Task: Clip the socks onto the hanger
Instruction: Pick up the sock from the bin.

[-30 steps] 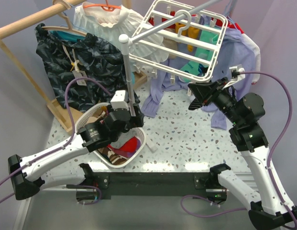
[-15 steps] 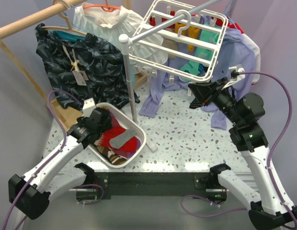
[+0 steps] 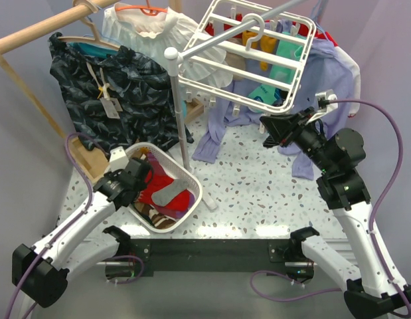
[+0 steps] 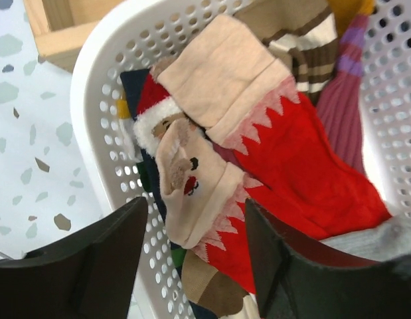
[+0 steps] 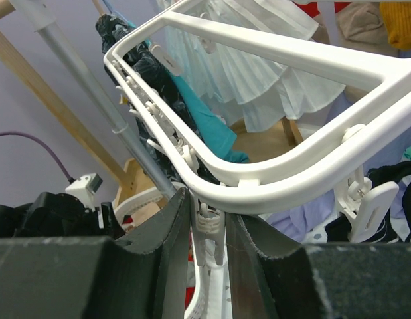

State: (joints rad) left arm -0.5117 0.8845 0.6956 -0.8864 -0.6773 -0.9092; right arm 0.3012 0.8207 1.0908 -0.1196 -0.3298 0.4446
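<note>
Socks (image 4: 285, 159) lying in basket (image 4: 92, 86) beneath left gripper (image 4: 195, 222), jaws apart; right gripper (image 5: 208, 212) clenched on clip (image 5: 206, 229) under hanger (image 5: 291, 183) rim.

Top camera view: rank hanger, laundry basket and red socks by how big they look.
1. hanger, though raised nearer the camera, so its lead is unsure
2. laundry basket
3. red socks, partly buried in the basket

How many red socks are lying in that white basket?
2. One sock lies across the middle of the basket; the other sock lies just below it in the left wrist view. Others may be hidden underneath.
</note>
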